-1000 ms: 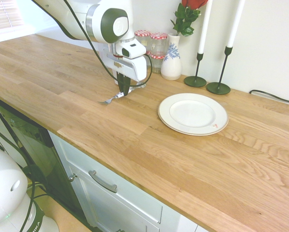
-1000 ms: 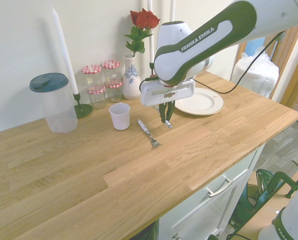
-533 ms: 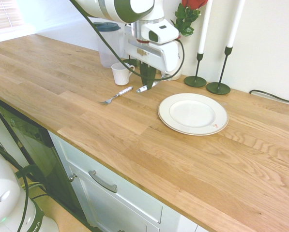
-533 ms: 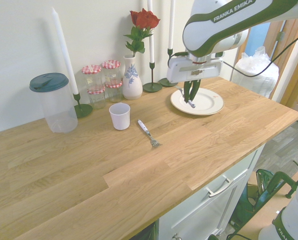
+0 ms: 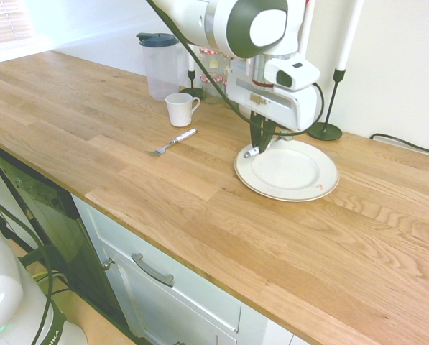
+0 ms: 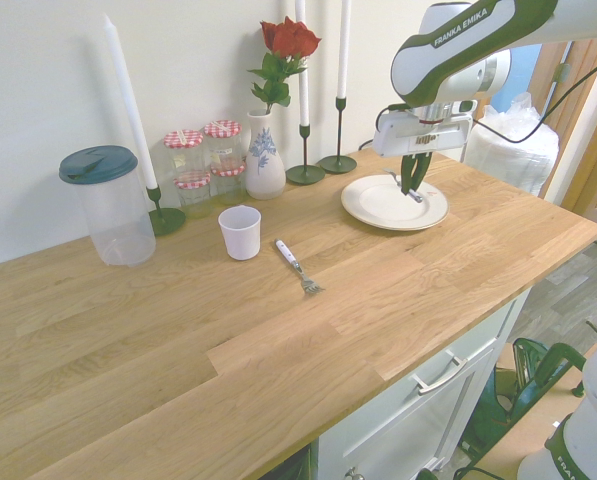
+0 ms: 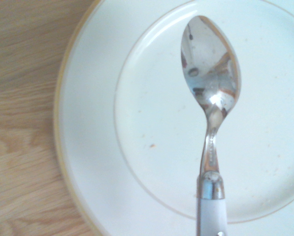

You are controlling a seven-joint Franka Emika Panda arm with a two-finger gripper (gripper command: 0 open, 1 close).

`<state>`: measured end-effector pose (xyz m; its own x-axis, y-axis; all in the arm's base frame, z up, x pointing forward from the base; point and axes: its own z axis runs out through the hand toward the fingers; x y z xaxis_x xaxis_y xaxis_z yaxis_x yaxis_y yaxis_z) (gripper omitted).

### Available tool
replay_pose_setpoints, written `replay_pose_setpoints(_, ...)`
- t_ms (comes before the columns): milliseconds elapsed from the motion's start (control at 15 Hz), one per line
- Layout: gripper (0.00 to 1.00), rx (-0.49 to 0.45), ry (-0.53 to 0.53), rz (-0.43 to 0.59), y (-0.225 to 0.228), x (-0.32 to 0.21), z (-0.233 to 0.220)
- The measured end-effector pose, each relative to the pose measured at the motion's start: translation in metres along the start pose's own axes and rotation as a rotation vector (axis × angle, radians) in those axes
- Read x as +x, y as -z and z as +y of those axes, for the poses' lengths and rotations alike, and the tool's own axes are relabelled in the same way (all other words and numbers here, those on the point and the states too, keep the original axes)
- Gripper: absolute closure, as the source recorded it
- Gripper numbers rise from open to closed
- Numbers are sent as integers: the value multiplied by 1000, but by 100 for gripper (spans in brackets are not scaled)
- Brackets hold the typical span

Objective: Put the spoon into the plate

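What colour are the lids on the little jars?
Red-and-white checked lids on the jars, clearest in the second exterior view.

Wooden counter (image 5: 200, 194), plate (image 5: 287, 169), fork (image 5: 172, 141), cup (image 5: 180, 109)

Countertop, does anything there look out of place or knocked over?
Only the fork stands out: it lies loose and slanted on the bare wood near the white cup, away from the plate. Nothing looks spilled, tipped or damaged.

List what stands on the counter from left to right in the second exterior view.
Lidded plastic jug → white cup → fork → plate, with the spoon held above it in the shut end effector.
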<state>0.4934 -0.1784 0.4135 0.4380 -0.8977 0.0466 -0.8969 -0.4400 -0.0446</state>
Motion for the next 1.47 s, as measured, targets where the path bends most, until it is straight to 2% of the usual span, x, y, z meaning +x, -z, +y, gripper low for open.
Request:
replay_pose_setpoints(533,100,-8,13,-11,-43,24,-5)
replay_pose_setpoints(600,0,-10,14,-11,-47,25,-6)
replay_pose_setpoints(1467,0,-10,14,-11,-48,28,-11)
